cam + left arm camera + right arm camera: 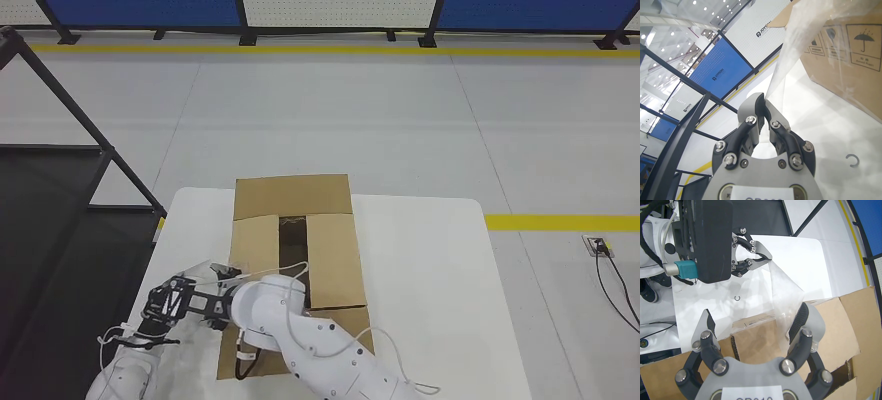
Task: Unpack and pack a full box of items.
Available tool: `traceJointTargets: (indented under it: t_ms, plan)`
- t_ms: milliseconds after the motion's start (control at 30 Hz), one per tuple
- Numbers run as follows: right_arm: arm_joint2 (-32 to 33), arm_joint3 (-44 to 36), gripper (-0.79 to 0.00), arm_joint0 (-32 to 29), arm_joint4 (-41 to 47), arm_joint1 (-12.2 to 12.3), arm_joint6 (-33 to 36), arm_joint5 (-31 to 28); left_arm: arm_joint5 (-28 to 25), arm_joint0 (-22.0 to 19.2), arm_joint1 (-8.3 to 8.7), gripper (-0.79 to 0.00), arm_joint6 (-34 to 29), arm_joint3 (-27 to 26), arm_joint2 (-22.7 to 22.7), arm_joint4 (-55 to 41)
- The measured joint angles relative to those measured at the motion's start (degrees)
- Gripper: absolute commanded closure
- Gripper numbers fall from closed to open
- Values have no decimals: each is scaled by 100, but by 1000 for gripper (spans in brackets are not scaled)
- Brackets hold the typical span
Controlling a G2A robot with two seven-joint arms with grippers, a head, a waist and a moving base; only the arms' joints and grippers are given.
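Left gripper (pixel 763 101) pinches film (pixel 783 291) beside box (pixel 335 255).
Right gripper (pixel 755 319) fingers spread above box edge, film beside one finger; both lower left in top view.

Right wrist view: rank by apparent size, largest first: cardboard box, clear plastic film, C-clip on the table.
1. cardboard box: largest, though the film sits in front of part of it.
2. clear plastic film: stretched from the box's edge out over the table.
3. C-clip: smallest by far.
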Motion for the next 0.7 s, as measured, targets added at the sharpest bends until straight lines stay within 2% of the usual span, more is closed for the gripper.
traceJointTargets:
  t_ms: [467, 700]
  plan:
    - [188, -24, -785, -32, -43, -21, -306, 320, 489, 174, -61, 0, -53, 38, 51, -342]
    - [275, -120, -785, -120, -93, -5, -345, 378, 1126, 257, -104, 0, 19, -8, 106, -270]
